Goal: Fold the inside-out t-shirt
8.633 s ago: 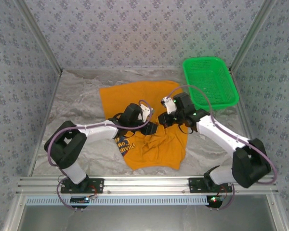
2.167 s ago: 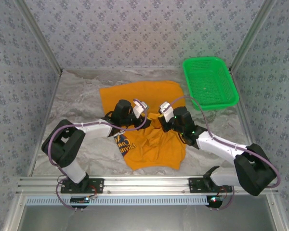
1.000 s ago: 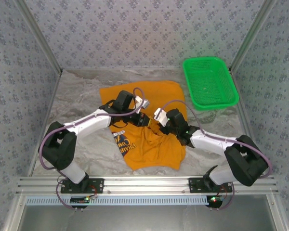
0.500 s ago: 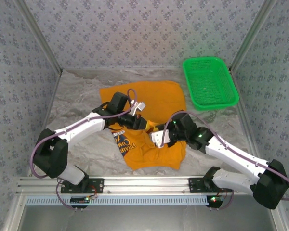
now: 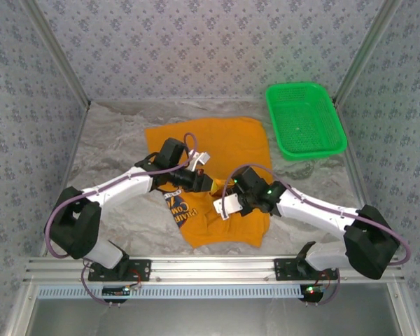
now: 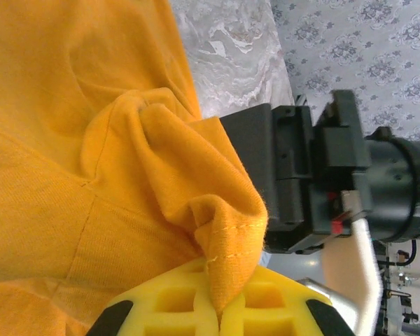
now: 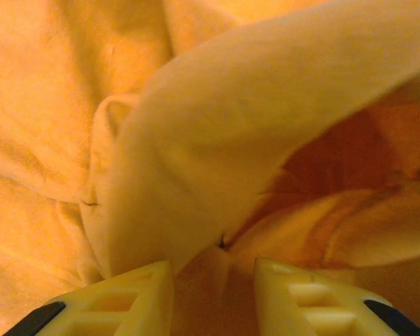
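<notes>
T-shirt (image 6: 126,175) hem pinched in left claw (image 6: 217,316); right claw (image 7: 213,280) parted around fold.

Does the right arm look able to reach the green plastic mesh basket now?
Probably yes: the basket stands on that arm's side, nothing lies between, and the right gripper is open.

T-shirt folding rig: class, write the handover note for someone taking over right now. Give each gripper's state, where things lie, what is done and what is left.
Left gripper: shut on a hem fold of the orange t-shirt.
Right gripper: open, jaws apart with shirt cloth between them.
Shirt: mid-table, far half flat, near half rumpled, dark print showing.
Green mesh basket at far right, apart from it.
Done: no tidy fold yet.
Left: flatten and fold the shirt.
</notes>
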Motion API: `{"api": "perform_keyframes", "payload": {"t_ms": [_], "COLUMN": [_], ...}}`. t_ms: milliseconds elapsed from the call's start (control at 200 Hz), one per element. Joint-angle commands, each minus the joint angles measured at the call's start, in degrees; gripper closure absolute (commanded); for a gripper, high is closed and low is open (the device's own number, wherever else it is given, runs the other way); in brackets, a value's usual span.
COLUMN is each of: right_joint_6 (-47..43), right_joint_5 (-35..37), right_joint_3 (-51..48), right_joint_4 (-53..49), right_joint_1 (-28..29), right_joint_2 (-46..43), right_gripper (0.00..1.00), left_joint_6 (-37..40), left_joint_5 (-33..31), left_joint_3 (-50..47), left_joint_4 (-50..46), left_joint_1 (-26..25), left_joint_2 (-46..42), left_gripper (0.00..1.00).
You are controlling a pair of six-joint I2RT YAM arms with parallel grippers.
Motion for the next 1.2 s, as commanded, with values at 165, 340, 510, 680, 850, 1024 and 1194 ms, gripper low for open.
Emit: {"api": "perform_keyframes", "payload": {"t_ms": [165, 340, 510, 680, 850, 1024, 1194], "right_joint_6": [-4.21, -7.88, -8.62, -8.31, -7.37, -6.84, -9.0], "right_joint_5": [-6.58, 2.47, 0.52, 1.07, -1.99, -7.67, -7.88], "right_joint_3": [4.48, -0.54, 5.13, 4.69, 5.08, 3.18, -2.44], "right_joint_4": [-3.25, 10.77, -3.11, -5.37, -5.28, -1.85, 6.61], "right_joint_1": [-2.53, -1.37, -1.28, -0.7, 0.95, 0.18, 0.88], "right_joint_2": [0.52, 4.83, 8.76, 11.64, 13.63, 5.68, -6.65], "right_gripper": [0.68, 0.7, 0.54, 0.51, 0.75, 1.0, 1.0], "left_joint_6": [-2.75, -4.55, -4.92, -5.78, -5.81, -3.92, 3.03], "left_joint_5": [1.16, 1.82, 1.81, 1.49, 0.94, -0.94, -6.76], "left_joint_3": [-0.7, -0.5, -0.48, -1.93, -3.22, -3.32, 0.11], "left_joint_4": [4.3, 6.38, 6.89, 9.01, 10.47, 8.29, 0.44], "left_joint_1": [-1.2, -1.26, -1.32, -1.47, -1.38, 1.2, 4.12], "left_joint_2": [0.4, 0.09, -0.32, -0.82, -0.33, 0.04, 1.2], "left_gripper": [0.96, 0.95, 0.95, 0.95, 0.94, 0.94, 0.94]}}
